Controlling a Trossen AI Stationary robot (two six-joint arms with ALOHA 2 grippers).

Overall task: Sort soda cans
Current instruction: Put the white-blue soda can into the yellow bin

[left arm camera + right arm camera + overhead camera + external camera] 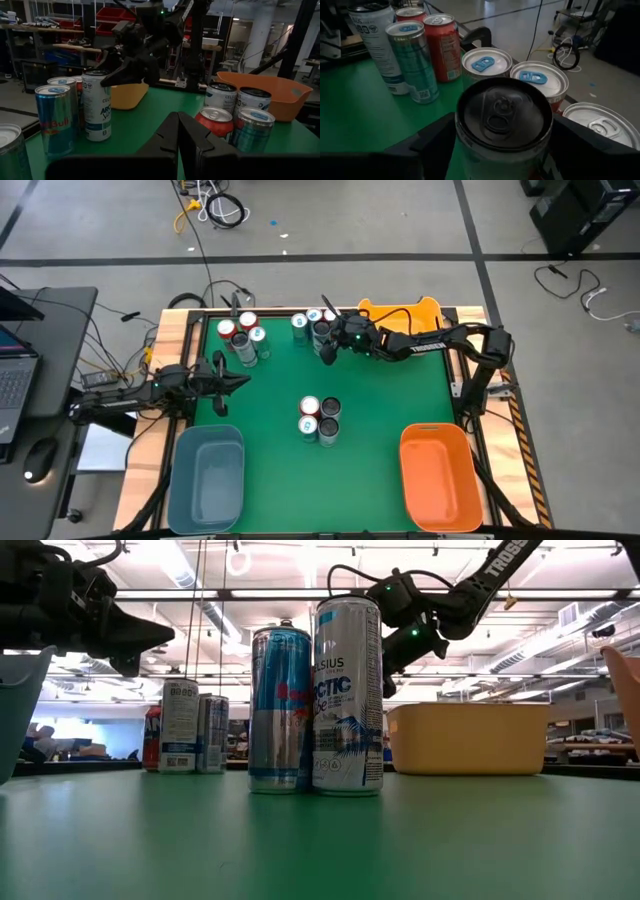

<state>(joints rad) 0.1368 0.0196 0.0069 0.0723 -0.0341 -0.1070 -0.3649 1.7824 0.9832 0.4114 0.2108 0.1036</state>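
Soda cans stand upright on the green table in three groups: far left (241, 337), far middle (308, 327) and centre (320, 420). My right gripper (328, 352) reaches in from the right, closing on the black-topped white can (502, 117) at the near right of the far middle group. Two blue-tabbed cans (485, 62) stand just beyond it. In the low view the centre cans (315, 695) hide that can. My left gripper (238, 380) waits shut at the table's left side, touching nothing. My right gripper has the black-topped can between its two fingers, one on each side of the upper wall (462, 145) just under the rim. The fingers (432, 140) come slanting down from the table's right. The can stands upright with its base (98, 138) on the table.
A blue bin (176, 470) sits at the near left, an orange bin (404, 470) at the near right, and a yellow bin (432, 305) at the far right behind my right arm. Green table lies bare between the can groups.
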